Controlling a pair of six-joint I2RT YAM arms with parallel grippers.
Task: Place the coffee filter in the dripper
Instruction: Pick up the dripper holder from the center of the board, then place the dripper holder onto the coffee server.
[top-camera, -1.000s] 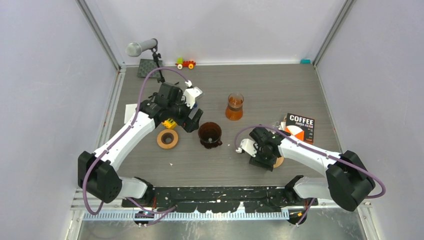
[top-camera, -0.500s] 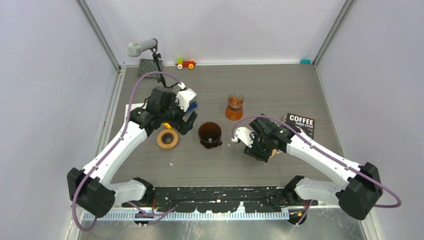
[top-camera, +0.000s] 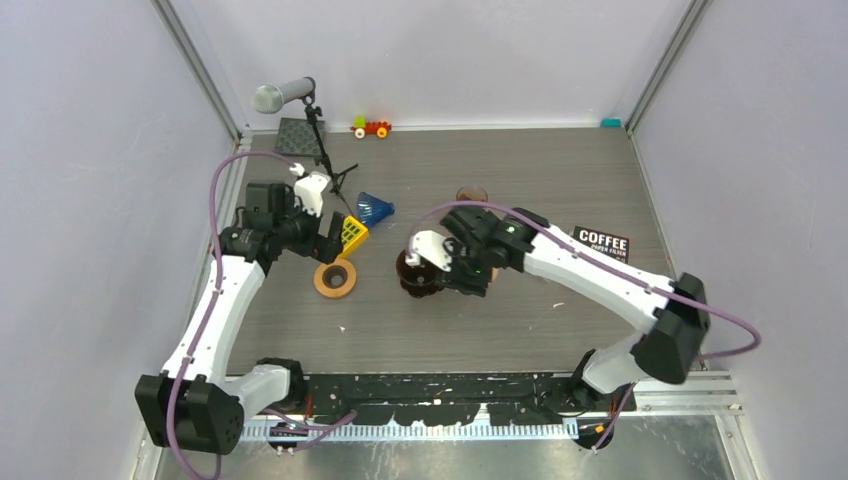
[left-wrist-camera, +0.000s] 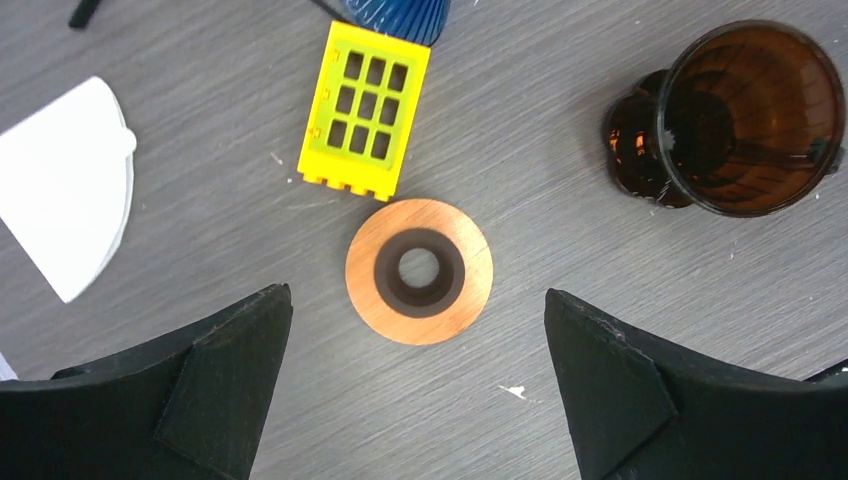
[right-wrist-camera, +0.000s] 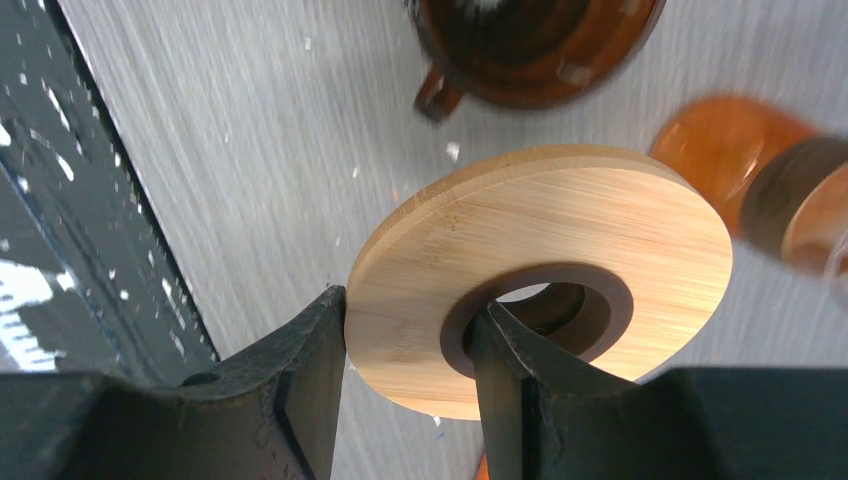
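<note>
Coffee filter (left-wrist-camera: 65, 185): white paper, folded flat into a fan shape with one curved edge and one pointed end. It lies on the grey table (left-wrist-camera: 600, 260), left of the yellow grid block (left-wrist-camera: 364, 108) and well apart from the dripper (left-wrist-camera: 745, 115). Nothing grips it.

Dripper: dark amber glass cone, ribbed inside, standing on its foot, small handle at the side.

Left gripper (left-wrist-camera: 417, 300): jaws spread wide, nothing between them. It hangs above the second ring (left-wrist-camera: 419, 270), which lies flat on the table.

Right gripper (right-wrist-camera: 405, 340): pinching the bamboo ring (right-wrist-camera: 600, 250). One finger passes through its dark-lined hole and the other presses the outer rim. In the top view it sits over the dripper. The right wrist view shows a gap, so ring and dripper do not touch.

Against a second ago:
- The left arm has drawn back to the left, away from the dripper, uncovering the yellow grid block and the blue ribbed cone (top-camera: 374, 208).
- The right arm has swung from beside the filter box (top-camera: 600, 243) across to the dripper.
- The dripper and the second ring have not shifted.
</note>
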